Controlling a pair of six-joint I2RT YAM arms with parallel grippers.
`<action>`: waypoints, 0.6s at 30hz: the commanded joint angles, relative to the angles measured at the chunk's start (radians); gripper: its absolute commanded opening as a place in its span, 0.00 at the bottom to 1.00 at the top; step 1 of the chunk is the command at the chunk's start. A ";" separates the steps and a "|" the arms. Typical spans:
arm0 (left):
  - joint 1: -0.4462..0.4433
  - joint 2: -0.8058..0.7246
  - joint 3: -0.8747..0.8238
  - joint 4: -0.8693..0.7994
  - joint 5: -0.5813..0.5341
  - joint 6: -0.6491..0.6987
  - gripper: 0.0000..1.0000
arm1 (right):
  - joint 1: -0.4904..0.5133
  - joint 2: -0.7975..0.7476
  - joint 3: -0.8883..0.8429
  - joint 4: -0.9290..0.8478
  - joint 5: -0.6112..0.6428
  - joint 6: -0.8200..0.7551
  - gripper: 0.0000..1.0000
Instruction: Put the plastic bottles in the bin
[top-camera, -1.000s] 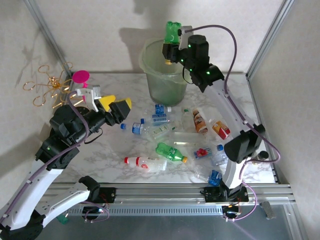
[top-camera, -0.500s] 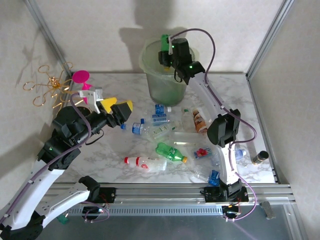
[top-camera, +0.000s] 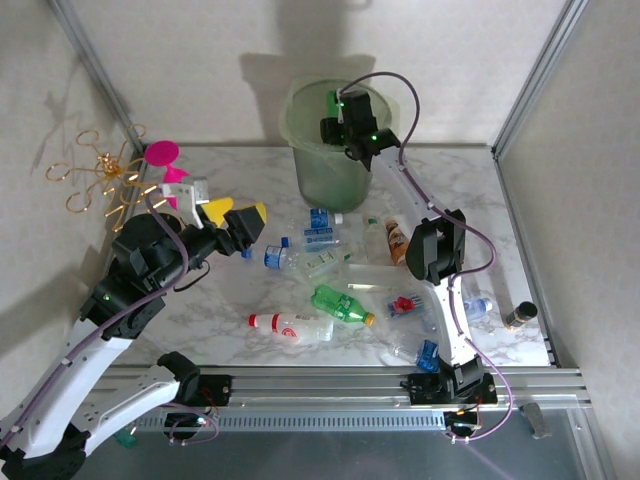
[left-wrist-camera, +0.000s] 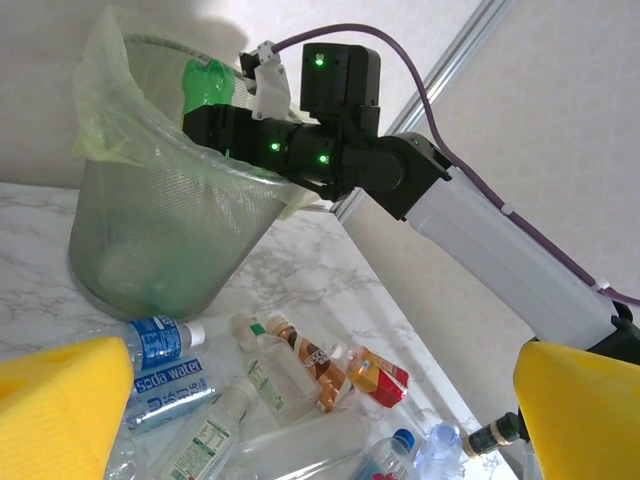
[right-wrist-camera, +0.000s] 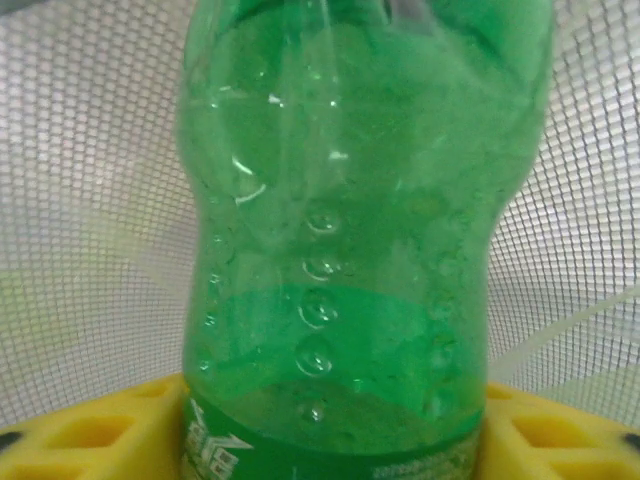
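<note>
Right claw at the bin mouth, opening around a green bottle.
The bottle sits inside the rim. Its long axis is roughly upright and crosswise to the claw's reach, lumpy base up and label end down between the yellow pads. The bin opening lies straight below, so the drop looks like a plain let-go, no sideways shift. The left claw is wide open and empty, well apart from the bin, over the tabletop near the loose bottles, which lie flat pointing in different directions.
</note>
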 joint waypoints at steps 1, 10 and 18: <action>-0.007 -0.021 -0.008 0.040 -0.033 0.008 0.98 | 0.001 0.009 0.024 -0.020 0.015 -0.004 0.70; -0.006 -0.033 -0.009 0.041 -0.039 0.005 0.99 | 0.001 -0.061 0.019 0.002 0.020 -0.004 0.73; -0.006 -0.040 -0.012 0.020 -0.047 -0.006 0.99 | 0.001 -0.161 0.015 0.014 0.022 -0.017 0.73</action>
